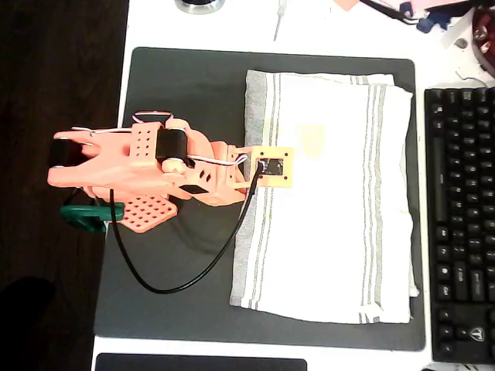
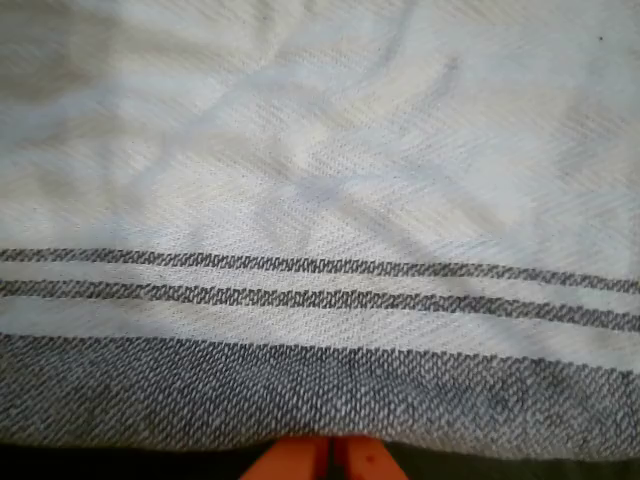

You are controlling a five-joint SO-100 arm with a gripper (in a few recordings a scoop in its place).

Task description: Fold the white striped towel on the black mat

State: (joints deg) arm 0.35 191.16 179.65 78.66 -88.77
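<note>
The white striped towel (image 1: pixel 332 193) lies spread flat on the right half of the black mat (image 1: pixel 178 85), with grey stripes along its left and right sides. My orange arm (image 1: pixel 147 166) reaches in from the left, and its wrist camera plate (image 1: pixel 272 167) hangs over the towel's left border. In the wrist view the towel (image 2: pixel 320 170) is very close, its grey woven border (image 2: pixel 300 390) running across the bottom. My gripper (image 2: pixel 330 462) shows as two orange fingertips pressed together just at that border's edge, with no cloth seen between them.
A black keyboard (image 1: pixel 460 224) lies just right of the mat. A black cable (image 1: pixel 178 270) loops over the mat's left half. A green clamp (image 1: pixel 85 216) holds the arm's base at the table's left edge. Small items sit along the back edge (image 1: pixel 433 15).
</note>
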